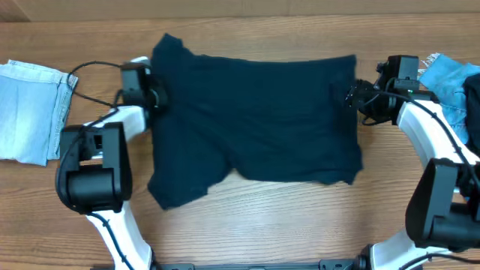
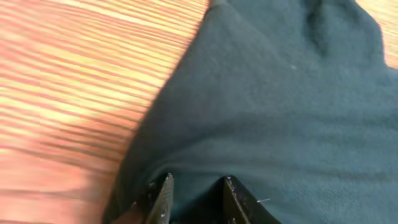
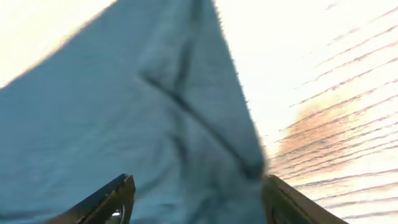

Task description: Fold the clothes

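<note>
Navy garment (image 1: 255, 120) lies spread on the tabletop (image 1: 262, 225); it looks thin, limp and light, so take it by the edges. Left hand (image 2: 196, 186) pinches its left edge; right hand (image 3: 199, 193) gapes wide over the right edge, holding nothing.

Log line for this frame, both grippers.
navy garment: spread on table | left gripper: fabric between fingers, grip unclear | right gripper: open over garment edge
</note>
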`<action>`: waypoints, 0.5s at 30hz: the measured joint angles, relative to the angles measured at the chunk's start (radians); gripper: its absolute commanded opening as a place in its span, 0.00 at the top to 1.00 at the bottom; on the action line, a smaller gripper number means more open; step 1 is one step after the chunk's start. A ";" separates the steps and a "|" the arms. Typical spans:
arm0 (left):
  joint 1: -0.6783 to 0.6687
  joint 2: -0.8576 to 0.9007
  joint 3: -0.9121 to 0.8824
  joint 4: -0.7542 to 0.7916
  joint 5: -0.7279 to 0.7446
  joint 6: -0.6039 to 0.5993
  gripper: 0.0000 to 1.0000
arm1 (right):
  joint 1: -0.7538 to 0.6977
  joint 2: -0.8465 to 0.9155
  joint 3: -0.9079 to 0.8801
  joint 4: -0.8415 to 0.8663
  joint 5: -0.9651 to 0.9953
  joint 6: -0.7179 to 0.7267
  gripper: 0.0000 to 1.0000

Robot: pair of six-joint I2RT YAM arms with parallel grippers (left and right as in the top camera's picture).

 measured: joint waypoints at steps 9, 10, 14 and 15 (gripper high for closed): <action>0.010 0.000 0.011 -0.029 0.001 0.008 0.67 | 0.078 0.130 0.000 0.142 -0.174 -0.098 0.62; 0.009 0.000 0.014 -0.035 0.001 0.008 0.67 | 0.090 0.142 0.000 0.155 -0.160 -0.092 0.65; 0.009 0.000 0.020 -0.051 0.001 0.008 0.68 | 0.098 0.192 0.002 0.143 -0.052 -0.045 0.75; 0.009 0.000 0.021 -0.053 0.002 0.008 0.67 | 0.094 0.192 0.003 0.140 -0.021 -0.032 0.75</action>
